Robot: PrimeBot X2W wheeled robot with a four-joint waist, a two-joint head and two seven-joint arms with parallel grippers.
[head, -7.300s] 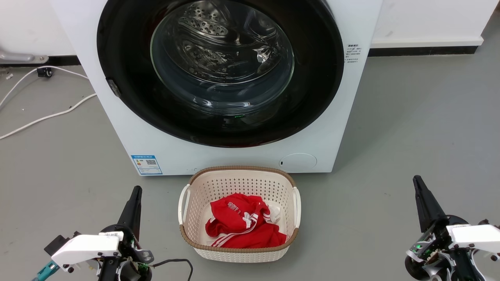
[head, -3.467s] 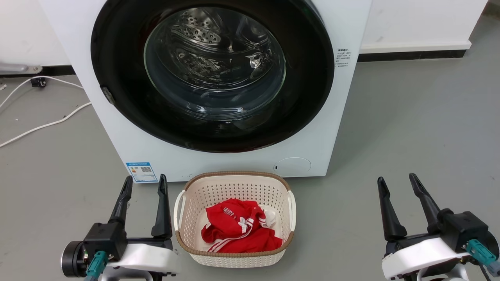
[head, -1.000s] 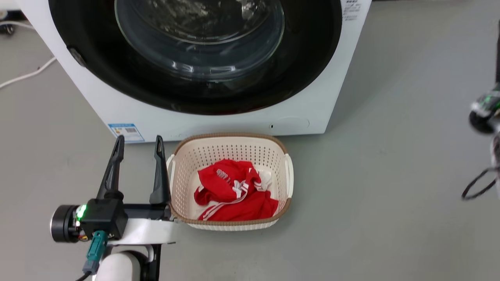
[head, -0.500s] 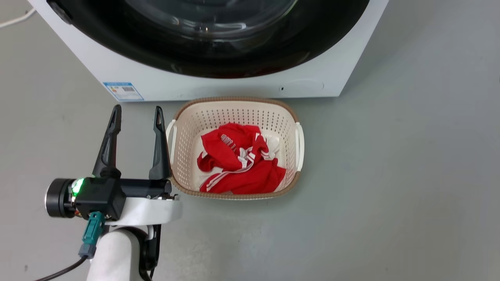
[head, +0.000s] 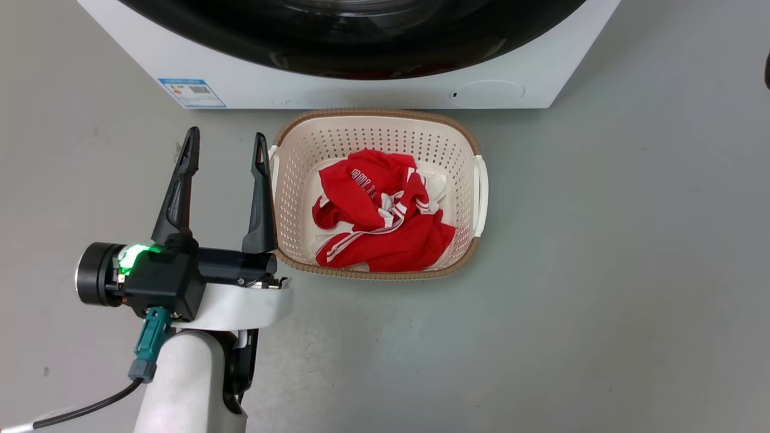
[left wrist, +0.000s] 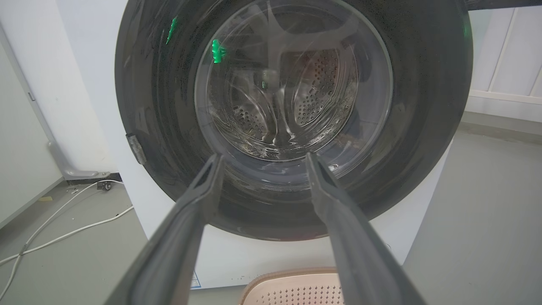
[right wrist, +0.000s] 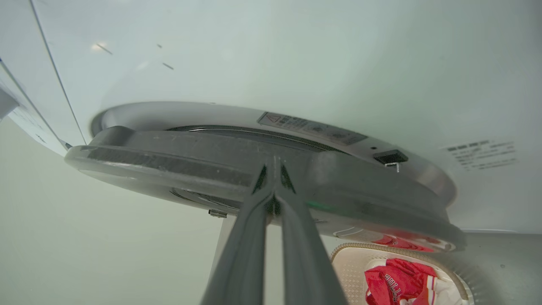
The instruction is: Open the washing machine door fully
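Perforated basket — red garment crumpled inside — before washing machine.

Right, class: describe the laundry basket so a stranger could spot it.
Find the big white washing machine; on the grey floor right before its front stands a cream perforated basket. Its brown braided rim and the red white-striped garment inside mark it out.

Smooth grey floor, white wall, white cables trailing along floor, even light.
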